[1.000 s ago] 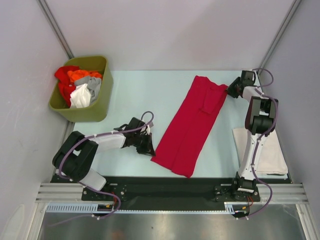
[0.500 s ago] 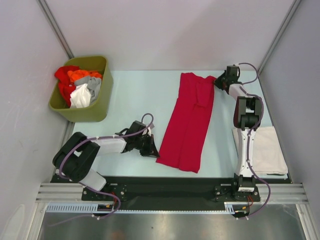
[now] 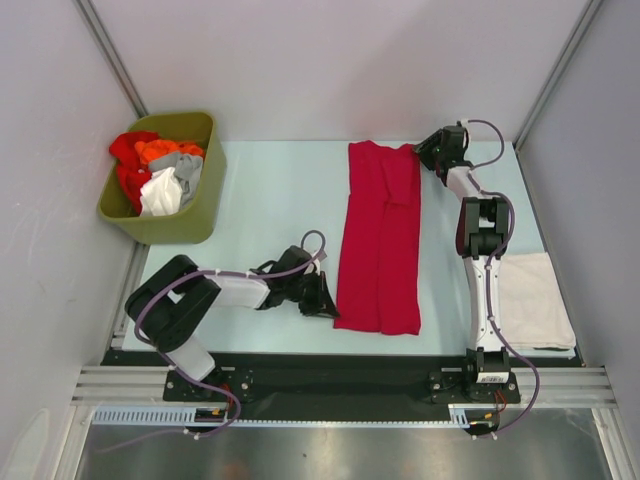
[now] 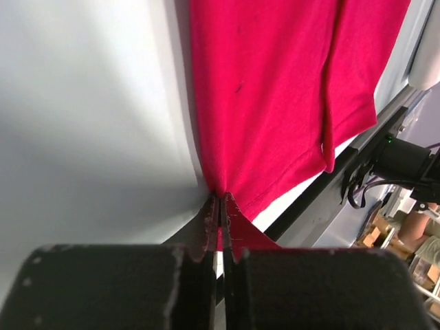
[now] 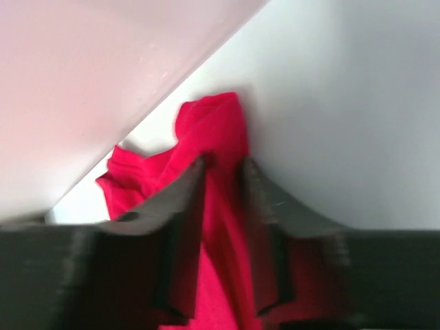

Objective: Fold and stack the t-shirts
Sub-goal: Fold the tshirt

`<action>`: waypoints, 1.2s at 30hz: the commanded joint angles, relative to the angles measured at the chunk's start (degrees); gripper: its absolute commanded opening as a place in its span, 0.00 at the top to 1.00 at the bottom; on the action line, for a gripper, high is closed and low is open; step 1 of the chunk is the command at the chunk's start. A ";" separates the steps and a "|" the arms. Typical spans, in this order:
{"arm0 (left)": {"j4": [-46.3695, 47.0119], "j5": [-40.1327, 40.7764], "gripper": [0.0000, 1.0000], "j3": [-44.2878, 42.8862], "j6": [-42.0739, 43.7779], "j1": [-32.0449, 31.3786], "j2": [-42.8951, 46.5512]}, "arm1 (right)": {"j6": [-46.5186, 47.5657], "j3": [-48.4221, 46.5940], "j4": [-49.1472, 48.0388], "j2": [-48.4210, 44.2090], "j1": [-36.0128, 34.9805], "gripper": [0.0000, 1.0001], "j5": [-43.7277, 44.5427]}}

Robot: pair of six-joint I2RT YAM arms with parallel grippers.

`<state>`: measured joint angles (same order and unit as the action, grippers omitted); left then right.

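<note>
Crimson-red cotton t-shirt (image 3: 378, 240), laid as a long narrow band down the middle of the pale blue table (image 3: 270, 190), its length running from the far edge toward the arms' bases. We see its sides turned in, with one lengthwise line down the centre. The cloth is mostly flat, with straight long edges and a squared near hem. The far right corner is bunched, and the near left corner is drawn up into a small tent. The left gripper (image 4: 220, 203) is closed tight on that near left corner, with red cloth nipped between its pads. The right gripper (image 5: 221, 165) is at the far right corner, where its fingers stand slightly apart with a ridge of red cloth between them. We cannot tell whether they press it. We judge the step in hand to be squaring the lengthwise-folded shirt. The next move, in our view, calls for a crosswise fold, bringing one short end over the other with both corners level so that the band does not skew. A folded off-white cloth t-shirt (image 3: 535, 300) lies near the right arm's base, likely the start of the stack. An olive-green plastic bin (image 3: 180, 228) at far left holds crumpled red, orange, grey and white t-shirts (image 3: 155, 170).
</note>
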<state>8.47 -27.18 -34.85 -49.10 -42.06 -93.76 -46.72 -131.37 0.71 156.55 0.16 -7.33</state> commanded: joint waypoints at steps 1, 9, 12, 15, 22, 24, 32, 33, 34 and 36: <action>-0.38 -0.42 0.94 -1.45 -0.38 -1.97 -0.55 | 1.89 -3.27 4.79 0.87 0.27 0.53 0.92; -17.06 3.89 0.50 -3.90 11.63 -1.18 9.55 | 11.89 -6.10 29.25 -11.60 4.23 0.14 5.66; -21.03 2.49 0.46 -5.84 16.03 -0.57 10.70 | 16.12 -1.18 36.54 -20.29 4.76 0.09 7.25; -21.91 -0.94 0.44 -7.86 18.68 -0.04 9.12 | 19.82 9.26 42.87 -30.75 4.06 0.07 8.92; -22.97 -5.33 0.48 -13.92 20.27 0.14 3.06 | 17.10 57.59 35.69 -63.79 1.69 0.14 -3.27; -23.50 -5.69 0.48 -14.45 20.27 0.23 1.13 | 18.33 69.25 35.15 -69.86 0.02 0.16 -6.89; -23.67 -6.66 0.48 -12.79 19.04 0.14 -1.95 | 18.25 90.66 41.56 -91.22 -3.59 0.30 -19.64; -23.76 -7.18 0.48 -12.96 19.13 0.23 -2.48 | 17.81 92.42 41.83 -92.64 -3.77 0.30 -20.43; -23.94 -7.45 0.48 -13.22 19.13 0.23 -3.09 | 16.93 95.83 42.09 -93.70 -4.12 0.30 -20.53; -23.94 -8.06 0.48 -13.40 18.43 0.23 -3.89 | 15.70 98.75 41.83 -96.25 -4.82 0.31 -20.88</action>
<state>-15.38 -32.77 -47.57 -30.98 -42.19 -96.42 -29.23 -35.64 41.80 63.11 -3.77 -24.14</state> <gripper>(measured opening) 0.523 0.695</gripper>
